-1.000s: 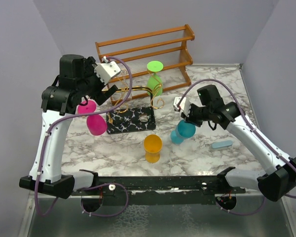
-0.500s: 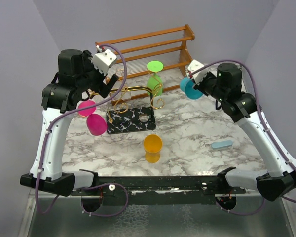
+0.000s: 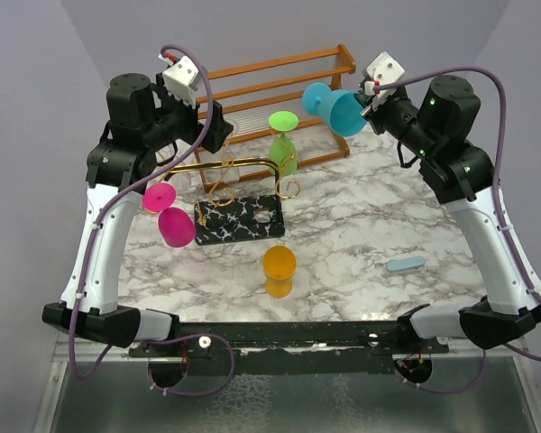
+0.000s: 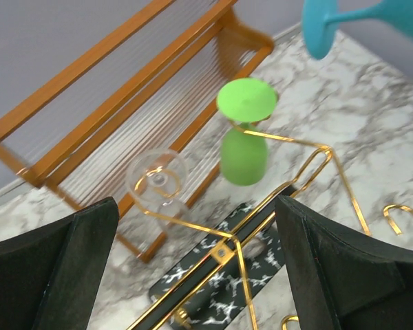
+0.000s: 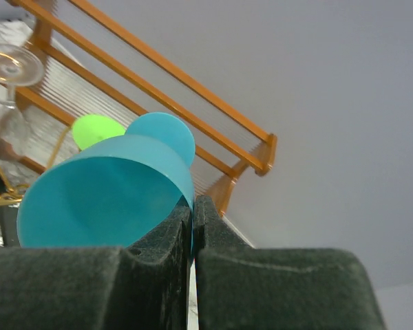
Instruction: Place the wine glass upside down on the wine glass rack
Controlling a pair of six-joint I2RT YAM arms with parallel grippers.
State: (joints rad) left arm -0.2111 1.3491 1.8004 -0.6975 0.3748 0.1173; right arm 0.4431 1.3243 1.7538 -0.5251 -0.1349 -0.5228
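Note:
The gold wire rack [image 3: 218, 168] stands on its black veined base [image 3: 239, 219], and also shows in the left wrist view [image 4: 289, 180]. A green glass [image 3: 283, 149] hangs upside down on it, as does a clear glass [image 4: 158, 184]. A pink glass [image 3: 169, 216] hangs at its left end. My right gripper [image 3: 370, 104] is shut on the rim of a teal wine glass [image 3: 332, 106], held tilted in the air above the rack's right side; in the right wrist view [image 5: 193, 223] the teal glass [image 5: 103, 192] fills the lower left. My left gripper [image 3: 215, 131] is open and empty above the rack [image 4: 199, 275].
An orange glass [image 3: 279, 269] stands upright on the marble table in front of the rack. The orange-brown wooden two-tier shelf [image 3: 270, 77] stands behind the rack. A small blue flat object [image 3: 406, 264] lies at the right. Walls close in on three sides.
My right gripper lifted the teal glass from the table on the right, up and back to above the rack. My left gripper rose and moved back a little, staying open.

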